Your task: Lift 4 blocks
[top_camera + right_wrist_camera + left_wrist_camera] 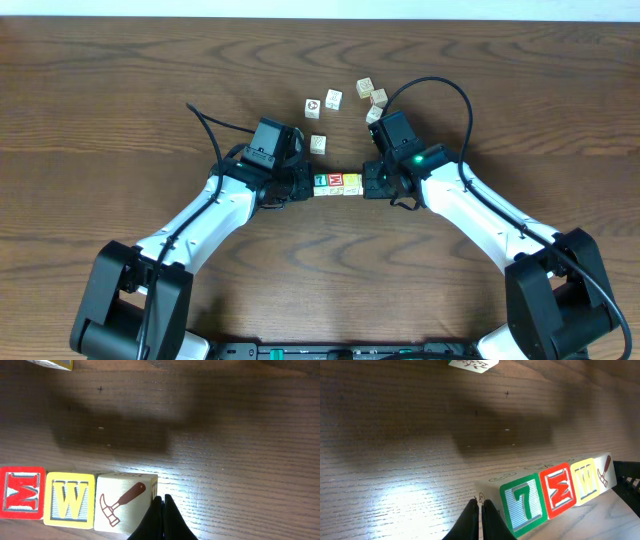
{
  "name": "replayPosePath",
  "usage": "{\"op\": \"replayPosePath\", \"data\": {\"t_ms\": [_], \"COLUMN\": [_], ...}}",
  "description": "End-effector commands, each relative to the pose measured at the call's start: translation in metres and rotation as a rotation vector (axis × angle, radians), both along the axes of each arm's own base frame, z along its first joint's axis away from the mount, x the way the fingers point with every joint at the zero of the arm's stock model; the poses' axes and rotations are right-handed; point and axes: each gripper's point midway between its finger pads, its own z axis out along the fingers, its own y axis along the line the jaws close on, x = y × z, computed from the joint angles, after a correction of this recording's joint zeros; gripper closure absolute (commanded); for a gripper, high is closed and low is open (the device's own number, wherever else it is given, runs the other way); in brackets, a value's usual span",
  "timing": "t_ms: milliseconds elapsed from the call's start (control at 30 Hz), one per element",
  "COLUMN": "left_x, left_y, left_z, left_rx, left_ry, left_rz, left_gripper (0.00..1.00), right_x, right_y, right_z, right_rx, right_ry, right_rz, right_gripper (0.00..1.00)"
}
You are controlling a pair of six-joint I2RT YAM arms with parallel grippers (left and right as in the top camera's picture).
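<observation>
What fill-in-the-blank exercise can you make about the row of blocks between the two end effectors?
1. The green block shows the digit ___.
2. The red block sits between the green one and the ___ one.
3. The white block shows a ___.
4. The left end effector and right end effector are both ___.
Missing words: 7; yellow; hammer; shut.

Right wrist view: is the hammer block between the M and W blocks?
No, the hammer block ends the row, beside the yellow W block.
</observation>
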Motion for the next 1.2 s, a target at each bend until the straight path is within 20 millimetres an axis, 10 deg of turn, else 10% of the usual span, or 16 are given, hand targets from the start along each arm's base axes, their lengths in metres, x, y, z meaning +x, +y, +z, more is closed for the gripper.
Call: {"op": "replayPosePath", "data": {"t_ms": [0,1167], "left_x": [-0.0242,-0.0312], "left_y": [-0.0511,-0.0498], "left_z": [0.0207,0.0154], "left_rx": [-0.174,-0.161], "left_ry": [0.035,0.068], "left_rz": [-0.167,-0.170], "left_gripper": [0.93,0.93], "right_x": [-0.0248,-0.0223], "right_y": [0.0725,0.0696], "right_z": [0.0276,0.0263], "right_rx": [0.260,0.240], "right_ry": [0.063,0.050], "right_rz": [0.149,0.145], "right_gripper": [0.99,0.99]}}
